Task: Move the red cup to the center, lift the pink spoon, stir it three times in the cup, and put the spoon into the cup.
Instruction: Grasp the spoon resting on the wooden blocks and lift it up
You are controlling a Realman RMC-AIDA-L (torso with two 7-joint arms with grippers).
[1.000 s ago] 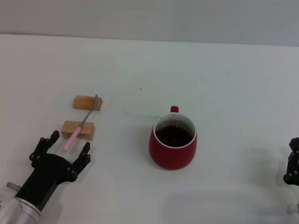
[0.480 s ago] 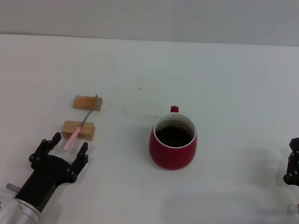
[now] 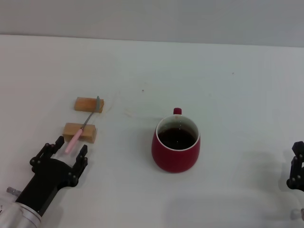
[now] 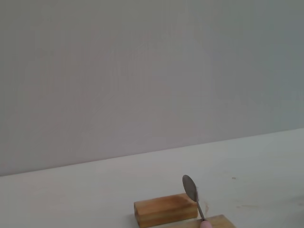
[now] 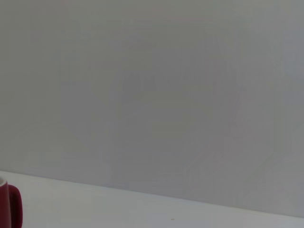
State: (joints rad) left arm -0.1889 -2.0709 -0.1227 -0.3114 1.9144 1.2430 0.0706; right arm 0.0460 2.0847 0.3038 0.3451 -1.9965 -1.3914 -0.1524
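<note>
1 red cup [image 3: 175,144], 1 pink spoon [image 3: 83,127] across 2 wooden blocks [image 3: 79,132], left gripper [image 3: 69,148] spread wide around its handle.

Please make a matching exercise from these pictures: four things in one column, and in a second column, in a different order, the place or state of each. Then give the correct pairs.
Column 1
1. squat dark-red ceramic cup
2. slim pink-handled metal spoon
3. left end effector
4. right end effector

Column 2
A. lying across two tan wooden blocks
B. open, around the end of the spoon's handle
C. at the table's right edge
D. upright near the table's middle

Pairs: 1-D, 2-A, 3-B, 4-C
</note>
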